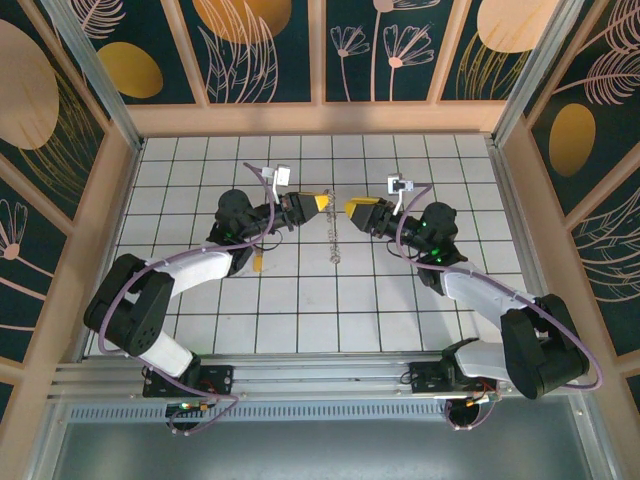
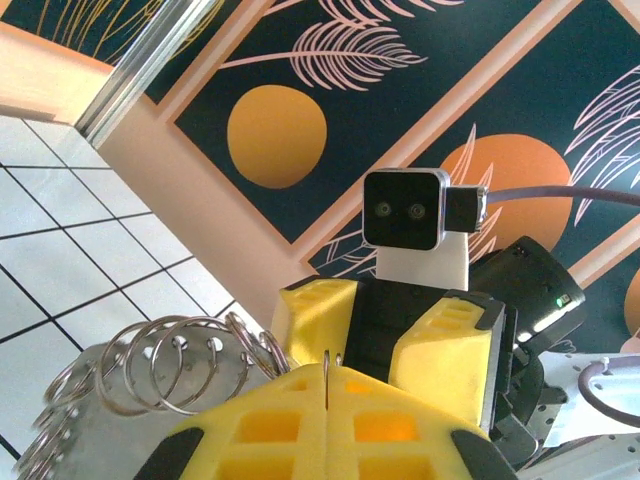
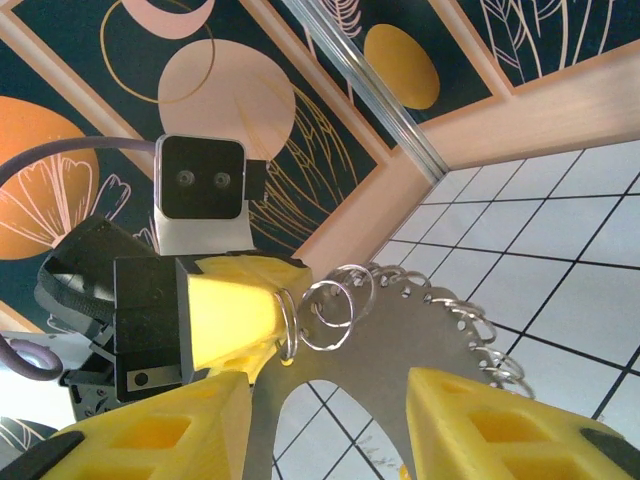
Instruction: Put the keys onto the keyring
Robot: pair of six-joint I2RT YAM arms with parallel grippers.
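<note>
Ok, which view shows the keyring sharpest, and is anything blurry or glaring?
Top external: even light, keyring edge-on and tiny. Left wrist: its small loops crisp, the left pincer soft up close. Right wrist: sharpest on the keyring, mild sheen, no harsh glare; the right pincer blurred.

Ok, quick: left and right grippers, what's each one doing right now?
Left gripper: closed, pinching the keyring by its rim.
Right gripper: open, fingers apart with the keyring beyond their tips, nothing gripped.

2 black-and-white arms (image 1: 165, 345) — purple cables (image 2: 560, 192), yellow grid-pocketed tool fingers (image 2: 260, 430).
</note>
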